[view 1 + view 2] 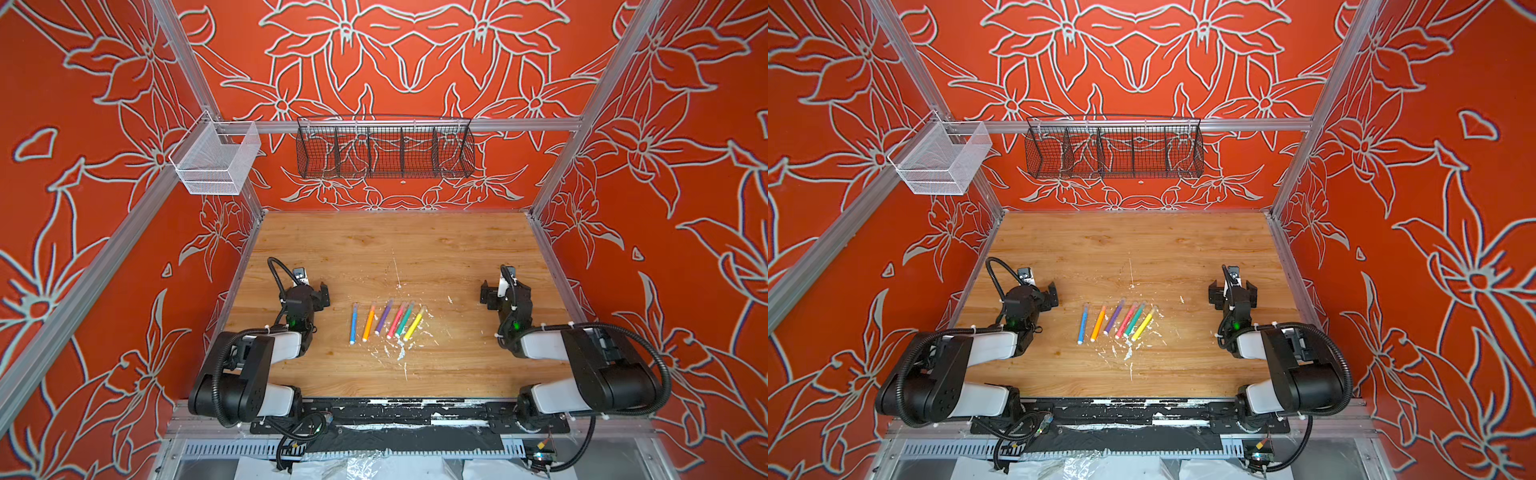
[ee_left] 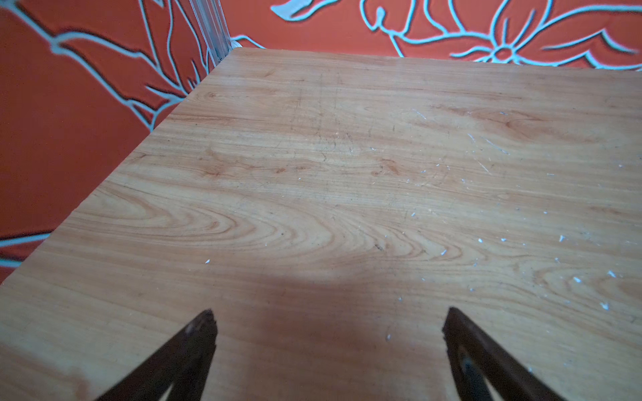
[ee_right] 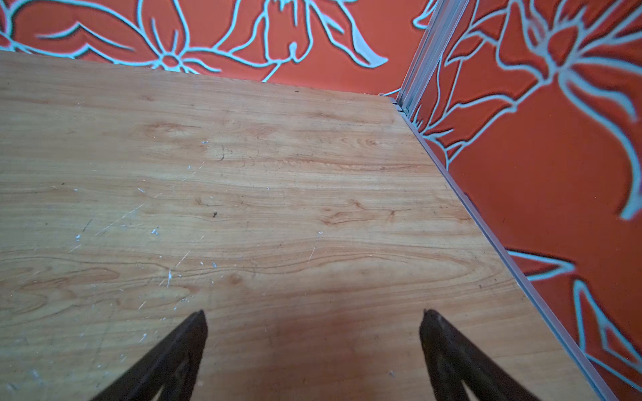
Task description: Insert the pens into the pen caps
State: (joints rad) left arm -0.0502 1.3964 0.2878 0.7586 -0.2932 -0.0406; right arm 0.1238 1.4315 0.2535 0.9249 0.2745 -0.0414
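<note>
The left gripper [image 2: 330, 319] hovers low over bare wood with its jaws spread wide apart, holding and touching nothing. Its arm is folded back at the table's left side, wrist pointing towards the far wall. The right gripper [image 3: 314, 319] mirrors it on the right side, with jaws equally wide and empty.

Between the two arms, well apart from both, six pens lie in a loose fan on the table [image 1: 374, 249]. From left to right they are blue [image 1: 353, 323], orange [image 1: 368, 323], purple [image 1: 383, 317], pink [image 1: 395, 320], green [image 1: 404, 320] and yellow [image 1: 414, 324]. Pink and green are touching or nearly so. Each pen's far tip looks pale and glassy, but I cannot tell whether these are pen caps. White flecks [image 1: 401, 353] lie scattered just in front of the pens.
</note>
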